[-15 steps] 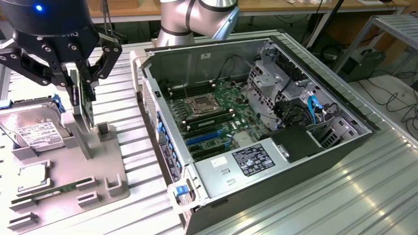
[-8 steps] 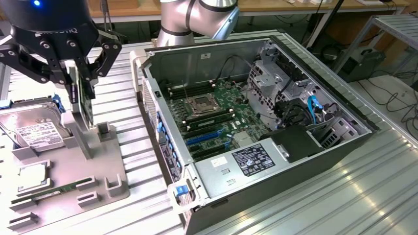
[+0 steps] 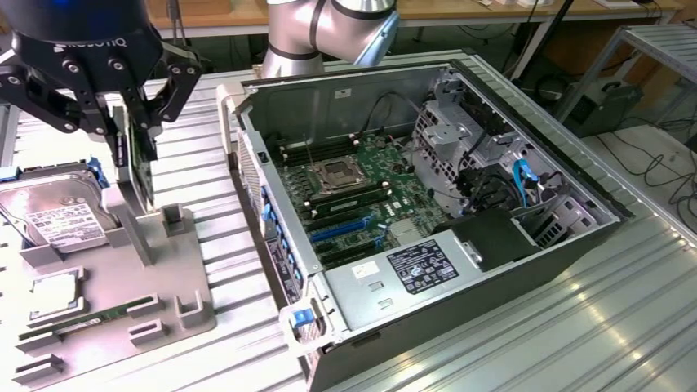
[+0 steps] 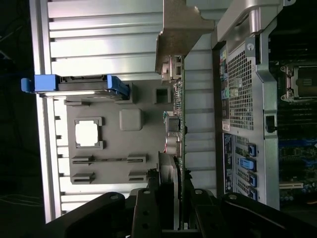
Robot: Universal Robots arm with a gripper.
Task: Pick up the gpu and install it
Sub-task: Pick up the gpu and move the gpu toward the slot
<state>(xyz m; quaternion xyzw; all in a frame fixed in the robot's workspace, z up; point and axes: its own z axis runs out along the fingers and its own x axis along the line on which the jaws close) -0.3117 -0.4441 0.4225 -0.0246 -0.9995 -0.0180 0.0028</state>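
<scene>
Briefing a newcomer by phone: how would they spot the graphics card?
Beside the computer case, at the exterior view's left, sits a grey tray. Above it the end effector holds the graphics card upright; the hard drive and memory stick stand on edge.

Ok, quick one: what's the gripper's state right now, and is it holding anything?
Gripper: closed on the gpu, holding the card upright by its upper edge at the grey parts tray.

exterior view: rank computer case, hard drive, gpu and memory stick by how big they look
1. computer case
2. hard drive
3. gpu, seen edge-on and nearer the camera, so its place against the drive is unsure
4. memory stick
</scene>
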